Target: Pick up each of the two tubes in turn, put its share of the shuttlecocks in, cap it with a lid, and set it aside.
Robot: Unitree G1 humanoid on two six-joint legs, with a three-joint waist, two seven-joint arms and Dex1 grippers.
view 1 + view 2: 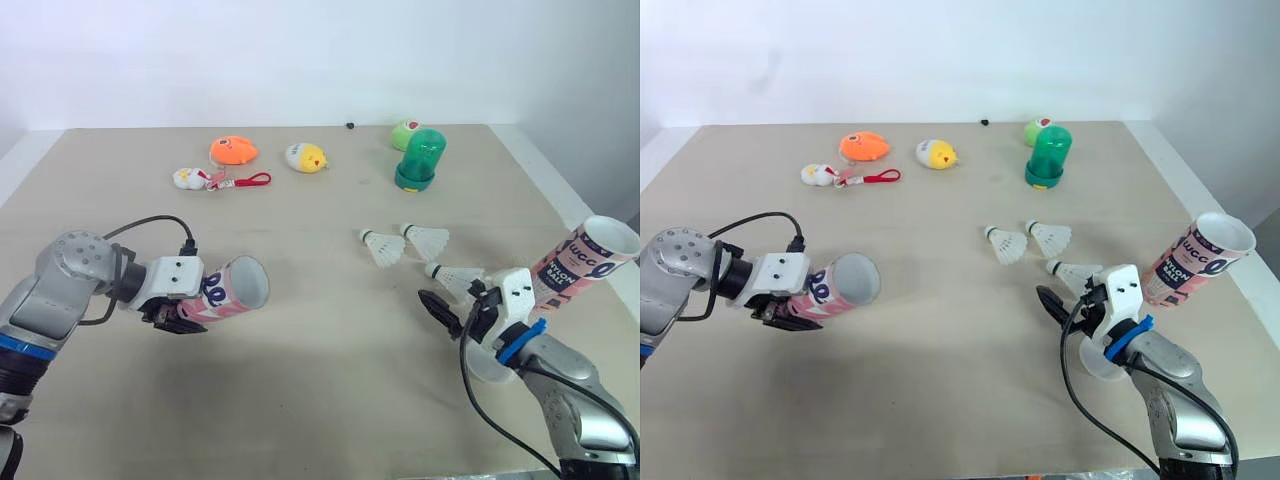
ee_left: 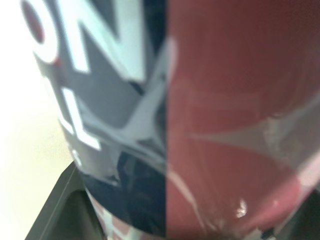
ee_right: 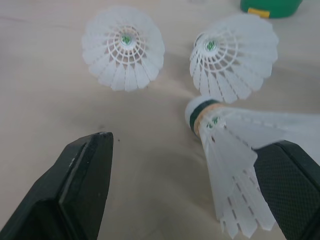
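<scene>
- Left tool [image 1: 190, 312] is clamped around the pink tube [image 1: 238, 287] at the lower left of the frame. It holds the tube clear of the worktop [image 1: 320, 400], tilted, with the open mouth raised and turned toward the centre.
- Held at that tilt, the tube may let a shuttlecock slide back out if the mouth is tipped down. The grip also sits toward the tube's rear, so a push at the mouth could swivel it.
- Two shuttlecocks [image 1: 383, 247] [image 1: 427, 240] lie side by side right of centre. A sweep by the other arm could scatter them.
- Right tool [image 3: 190, 150], at the lower right, has its jaws spread wide around the nearest shuttlecock [image 1: 458, 277]. The feather skirt lies against one finger and the cork points away.
- Closing here would likely pinch the skirt, which could crush the feathers or let the shuttlecock squirt free.
- Second tube [image 1: 583, 262] stands upright at the right edge of the frame, just beside the right arm. A careless lift could knock it off the worktop.
- Green see-through container stands at the upper right, well apart from both tubes.
</scene>
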